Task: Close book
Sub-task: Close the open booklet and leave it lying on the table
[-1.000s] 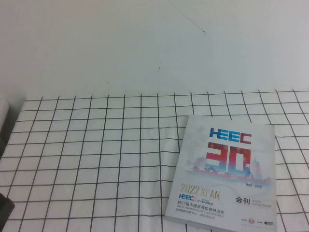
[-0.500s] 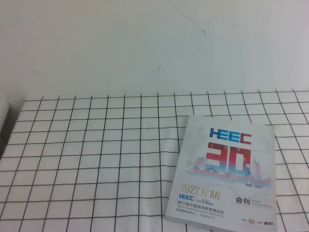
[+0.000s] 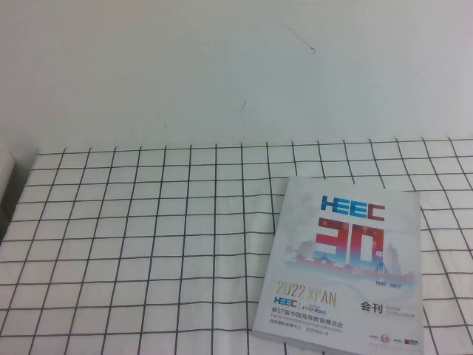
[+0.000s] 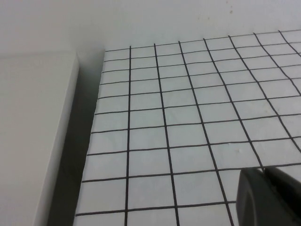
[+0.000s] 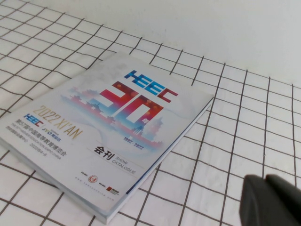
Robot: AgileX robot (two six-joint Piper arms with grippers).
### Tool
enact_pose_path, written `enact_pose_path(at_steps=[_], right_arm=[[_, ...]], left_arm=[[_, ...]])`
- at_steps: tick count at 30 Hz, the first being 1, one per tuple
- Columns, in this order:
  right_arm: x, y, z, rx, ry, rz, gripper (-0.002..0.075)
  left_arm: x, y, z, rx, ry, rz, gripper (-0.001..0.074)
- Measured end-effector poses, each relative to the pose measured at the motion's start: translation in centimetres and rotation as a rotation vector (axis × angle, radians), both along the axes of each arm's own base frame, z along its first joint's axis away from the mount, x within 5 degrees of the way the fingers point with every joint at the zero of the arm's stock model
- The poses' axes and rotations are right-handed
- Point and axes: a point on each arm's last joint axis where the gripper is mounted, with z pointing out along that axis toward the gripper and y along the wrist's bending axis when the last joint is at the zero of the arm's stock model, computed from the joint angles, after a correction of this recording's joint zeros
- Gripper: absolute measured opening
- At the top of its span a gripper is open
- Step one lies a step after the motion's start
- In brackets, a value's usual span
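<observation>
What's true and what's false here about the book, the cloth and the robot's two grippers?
1. The book lies closed, cover up. True.
2. The book sits on the robot's left side of the checked cloth. False: it lies on the right side.
3. The right gripper holds the book. False: it hangs beside the book, apart from it.
4. The left gripper is above bare cloth, with no book in its view. True.

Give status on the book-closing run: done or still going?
Done: the book lies shut and flat on the checked cloth, front cover up. In hand: nothing. The left gripper hangs over the cloth near its left edge, far from the book. The right gripper hangs over the cloth beside the book, not touching it. Left: nothing visible.
</observation>
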Motion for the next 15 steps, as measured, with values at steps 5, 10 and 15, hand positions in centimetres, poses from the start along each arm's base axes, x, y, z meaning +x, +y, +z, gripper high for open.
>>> enact_pose_path(at_steps=[5, 10, 15], right_arm=[[0.00, 0.00, 0.00, 0.000, 0.000, 0.000, -0.0003], [0.00, 0.00, 0.00, 0.000, 0.000, 0.000, -0.0003], [0.00, 0.00, 0.00, 0.000, 0.000, 0.000, -0.0003]], left_arm=[[0.00, 0.02, 0.00, -0.113, 0.002, 0.032, -0.0004], [0.00, 0.02, -0.01, -0.160, 0.004, 0.045, -0.0004], [-0.01, 0.02, -0.03, -0.089, 0.005, 0.027, -0.0004]])
